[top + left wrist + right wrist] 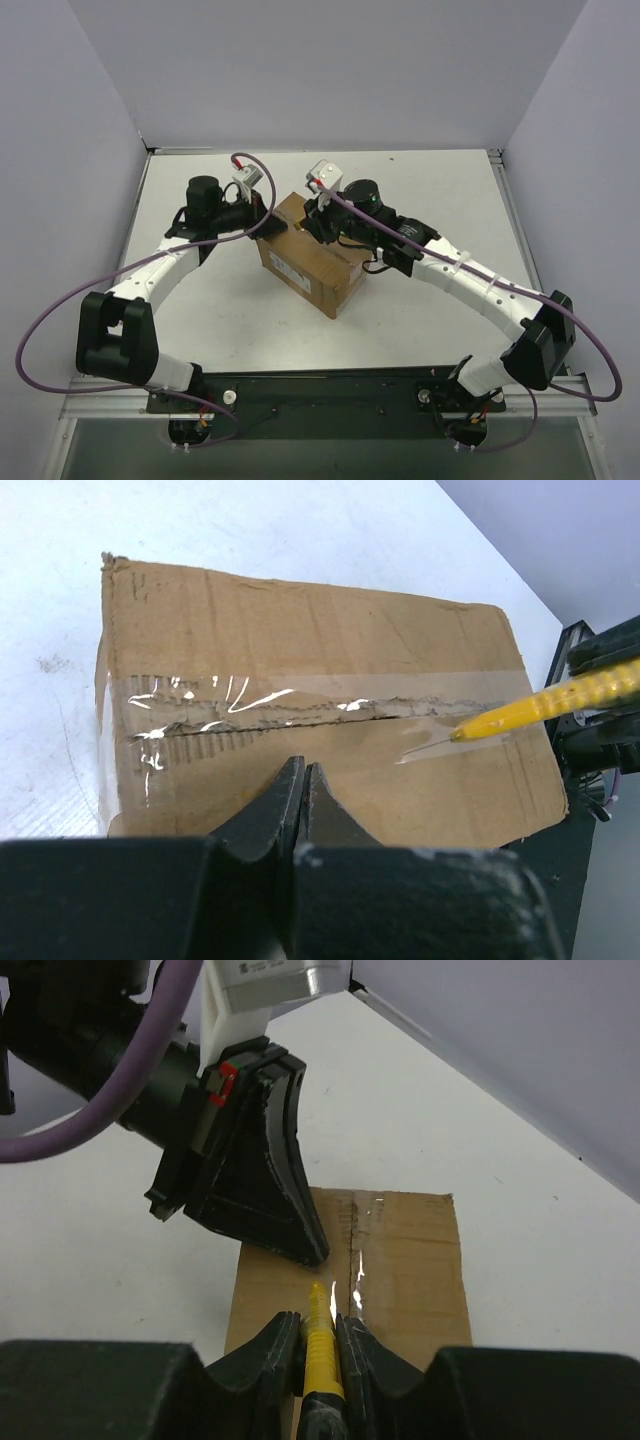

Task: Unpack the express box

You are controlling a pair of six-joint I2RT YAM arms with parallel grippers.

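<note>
Tape (330,685) is seen running along the top of the express box (310,262). The box is placed near the middle of the table (440,190) and turned so that one corner is aimed toward 5 o'clock in the overhead view. A white label (298,273) is carried on the side face turned toward 7 o'clock.

In the left wrist view a ragged slit is shown in the tape, from the 9 o'clock end of the top to past its middle. A yellow utility knife (570,690) is brought in from 3 o'clock, and its thin blade (425,748) is held above the tape near the slit's 3 o'clock end. The knife is pinched between the fingers of the right gripper (318,1328), which is held at the box's 12 o'clock side in the overhead view.

The fingers of the left gripper (303,772) are pressed together with nothing between them. They are set at the top of the box by its 10 o'clock corner in the overhead view. Whether the tips are touching the cardboard cannot be told.
</note>
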